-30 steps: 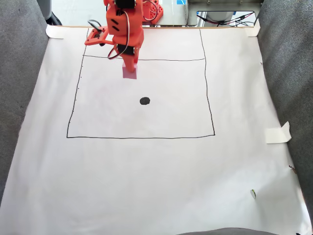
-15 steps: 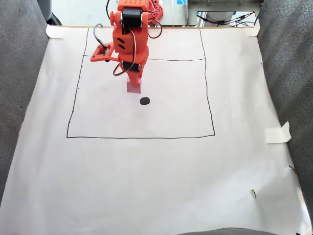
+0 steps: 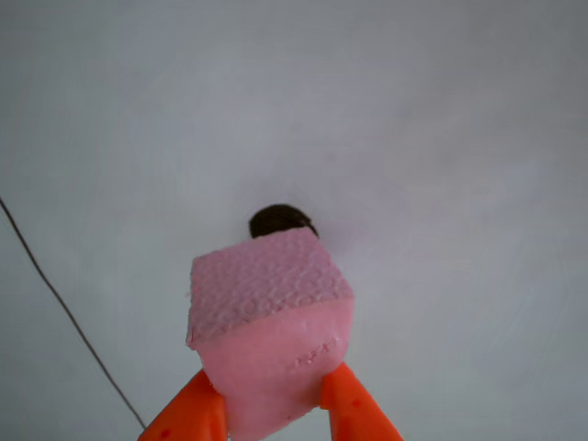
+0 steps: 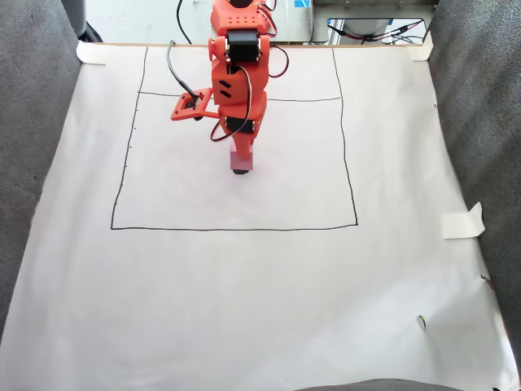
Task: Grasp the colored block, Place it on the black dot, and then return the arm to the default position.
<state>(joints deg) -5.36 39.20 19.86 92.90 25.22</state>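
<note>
Surface: we see a white paper sheet (image 4: 244, 301) taped flat, with a thin black drawn square (image 4: 236, 229) on it.
Room: grey fabric (image 4: 32, 122) flanks the sheet; cables (image 4: 383, 34) lie at the far edge.
Gripper: the orange gripper (image 3: 271, 404) is clamped on the pink foam cube (image 3: 271, 322).
Cube: its textured face is toward the other view's camera; the cube partly covers the black dot (image 3: 276, 219).
Contact: we cannot quite tell whether the cube touches the paper.

The colored block (image 3: 268, 322) hides most of the black dot (image 3: 278, 220).
</note>
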